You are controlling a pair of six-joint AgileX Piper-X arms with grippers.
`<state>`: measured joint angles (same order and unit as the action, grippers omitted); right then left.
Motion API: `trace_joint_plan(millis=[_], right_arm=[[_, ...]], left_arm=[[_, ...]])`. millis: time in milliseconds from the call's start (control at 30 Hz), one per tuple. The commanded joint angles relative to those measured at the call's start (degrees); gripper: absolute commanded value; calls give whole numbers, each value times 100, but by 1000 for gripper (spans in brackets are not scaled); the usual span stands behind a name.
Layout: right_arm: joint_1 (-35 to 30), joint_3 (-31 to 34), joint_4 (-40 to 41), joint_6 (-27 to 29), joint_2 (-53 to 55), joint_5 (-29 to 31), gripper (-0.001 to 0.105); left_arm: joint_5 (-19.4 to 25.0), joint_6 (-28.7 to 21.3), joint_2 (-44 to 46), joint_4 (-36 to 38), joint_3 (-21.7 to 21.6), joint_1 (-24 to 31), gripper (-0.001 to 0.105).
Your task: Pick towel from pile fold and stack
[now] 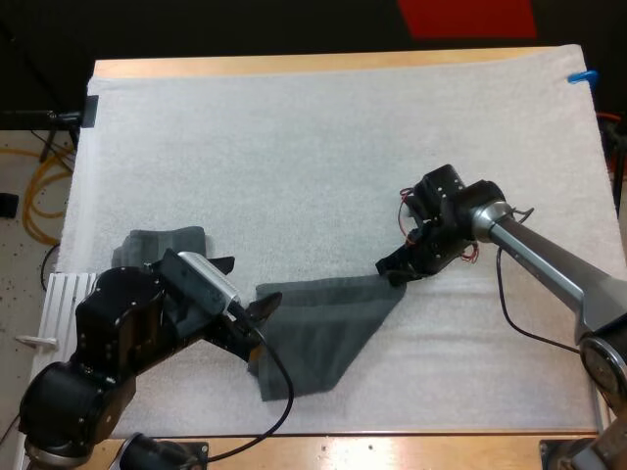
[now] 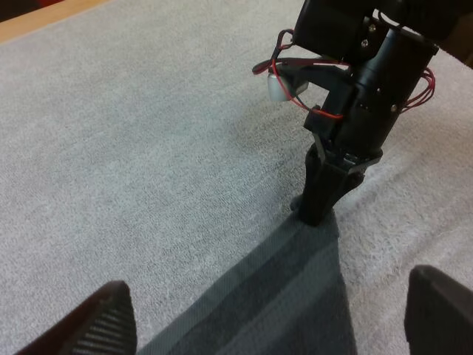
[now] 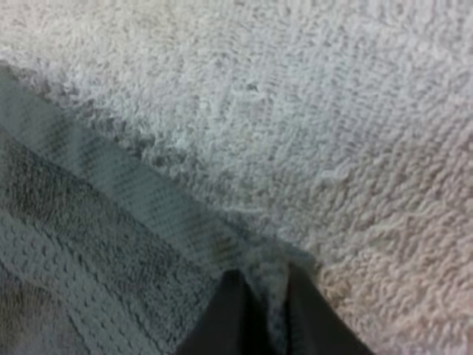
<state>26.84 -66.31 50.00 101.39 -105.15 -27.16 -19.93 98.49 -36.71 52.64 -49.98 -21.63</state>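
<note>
Towel [image 1: 323,328] lies flat, its top edge running from one claw to the other.
Right claw [image 1: 397,269] is pinched tight on the right corner. Left claw [image 1: 260,318] gapes wide high above the left corner, holding nothing. Bare mat [image 1: 294,147] lies beyond; folded towel [image 1: 167,243] sits behind my left arm.

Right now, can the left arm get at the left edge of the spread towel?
Probably yes: the left gripper is open high above the edge of the towel, with nothing between. The right gripper grips the far corner.
</note>
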Motion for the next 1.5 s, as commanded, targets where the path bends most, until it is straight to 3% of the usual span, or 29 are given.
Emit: trace_joint_plan(millis=[0,200,367,667,867,1067,1300,1467], right_arm=[[-29,-21,-2,35,16,36,0],[-29,-21,222,35,16,36,0],[-29,-21,284,35,16,36,0],[-29,-21,284,35,16,36,0],[-29,-21,284,35,16,36,0],[-29,-21,284,35,16,36,0],[-29,-21,284,35,16,25,0],[-29,-21,293,35,16,25,0]], left_arm=[[-19,-12,-15,-30,-34,-18,72],[9,-24,-184,-414,113,-18,72],[61,46,-1159,-690,168,-18,72],[1168,46,-3424,-949,168,-18,72],[1308,46,-4581,-1253,168,-18,72],[2015,28,-5126,-1253,168,-18,72],[1993,-8,-5362,-1264,168,-18,72],[1993,-20,-5578,-1230,168,-18,61]])
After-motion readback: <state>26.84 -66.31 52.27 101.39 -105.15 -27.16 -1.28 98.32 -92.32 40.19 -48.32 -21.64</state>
